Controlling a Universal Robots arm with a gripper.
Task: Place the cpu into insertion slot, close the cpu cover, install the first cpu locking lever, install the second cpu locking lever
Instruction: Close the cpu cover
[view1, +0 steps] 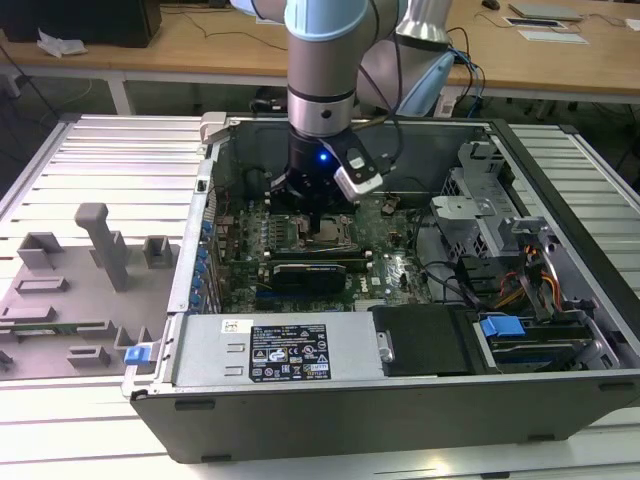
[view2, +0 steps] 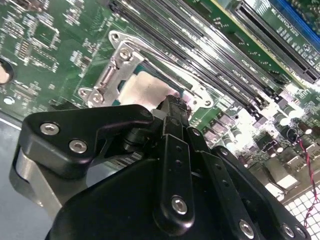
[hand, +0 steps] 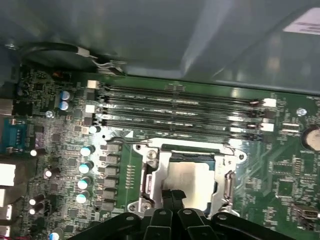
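Cpu (hand: 192, 180): lying flat in insertion slot (view1: 332, 236), silver top up.
Gripper (hand: 173, 198): fingers together, empty, tips on cpu edge, likely pressing it home.
Cpu cover (hand: 227, 185): seems lowered around cpu, framing it.

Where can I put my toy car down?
The ribbed table has bare room beyond the grey blocks on the exterior view's left, and beside the computer case on that view's right. Inside the case is crowded: gripper over the cpu, cables.
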